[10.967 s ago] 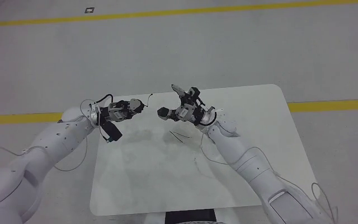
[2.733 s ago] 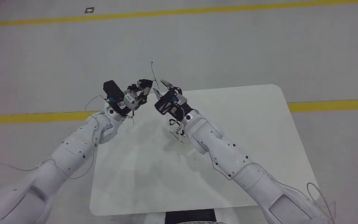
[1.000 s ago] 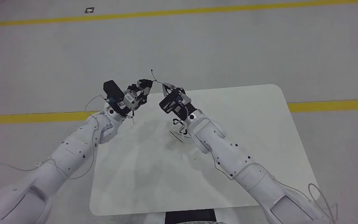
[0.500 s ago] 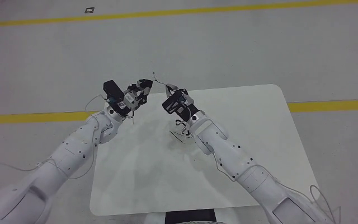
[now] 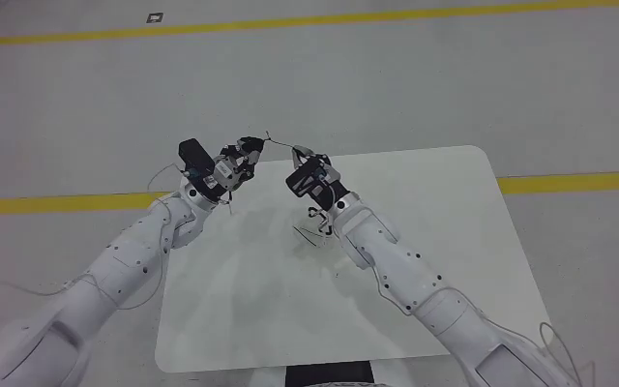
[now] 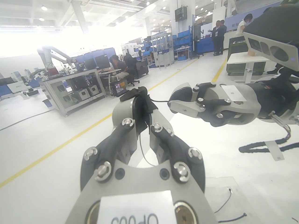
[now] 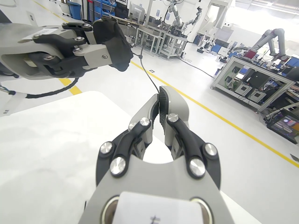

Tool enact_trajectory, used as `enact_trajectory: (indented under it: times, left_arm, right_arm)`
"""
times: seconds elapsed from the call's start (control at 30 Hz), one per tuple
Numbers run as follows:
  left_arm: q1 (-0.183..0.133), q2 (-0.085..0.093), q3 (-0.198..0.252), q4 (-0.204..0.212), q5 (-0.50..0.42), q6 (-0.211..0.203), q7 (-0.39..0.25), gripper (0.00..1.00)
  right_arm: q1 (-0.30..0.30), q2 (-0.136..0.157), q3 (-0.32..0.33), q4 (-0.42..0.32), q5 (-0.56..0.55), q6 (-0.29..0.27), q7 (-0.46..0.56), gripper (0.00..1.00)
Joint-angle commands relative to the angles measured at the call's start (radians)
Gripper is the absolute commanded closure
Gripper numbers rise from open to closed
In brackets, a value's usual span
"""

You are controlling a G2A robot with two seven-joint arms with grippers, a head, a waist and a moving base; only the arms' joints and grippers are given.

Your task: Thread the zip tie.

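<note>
Both arms stretch forward with their wrists angled toward each other. The left end effector [image 5: 253, 148] has its fingers pressed together on the zip tie [image 7: 147, 76]. The right end effector [image 5: 301, 155], just beside it (tips nearly meeting), pinches the same tie.

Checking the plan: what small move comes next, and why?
Probably ease the right gripper slightly away from the left gripper, drawing the zip tie tight: both are shut on it, and it spans the short gap between them in the air.
</note>
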Motion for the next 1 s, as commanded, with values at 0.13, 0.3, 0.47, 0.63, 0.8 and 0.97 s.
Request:
enact_trajectory:
  times: [0.13, 0.3, 0.47, 0.63, 0.8, 0.97]
  left_arm:
    - [0.000, 0.000, 0.000, 0.000, 0.000, 0.000, 0.000, 1.00]
    - [0.000, 0.000, 0.000, 0.000, 0.000, 0.000, 0.000, 1.00]
    - [0.000, 0.000, 0.000, 0.000, 0.000, 0.000, 0.000, 1.00]
    - [0.000, 0.000, 0.000, 0.000, 0.000, 0.000, 0.000, 1.00]
    - [0.000, 0.000, 0.000, 0.000, 0.000, 0.000, 0.000, 1.00]
    - [0.000, 0.000, 0.000, 0.000, 0.000, 0.000, 0.000, 1.00]
  right_arm:
    - [-0.009, 0.009, 0.007, -0.013, 0.000, 0.002, 0.005, 1.00]
    - [-0.016, 0.016, 0.012, -0.022, 0.000, 0.003, 0.009, 1.00]
    - [-0.021, 0.022, 0.015, -0.030, 0.000, 0.005, 0.013, 1.00]
    - [-0.024, 0.028, 0.015, -0.035, 0.000, 0.006, 0.017, 1.00]
    - [-0.027, 0.032, 0.017, -0.038, 0.000, 0.007, 0.020, 1.00]
    - [-0.030, 0.034, 0.021, -0.040, 0.000, 0.008, 0.023, 1.00]
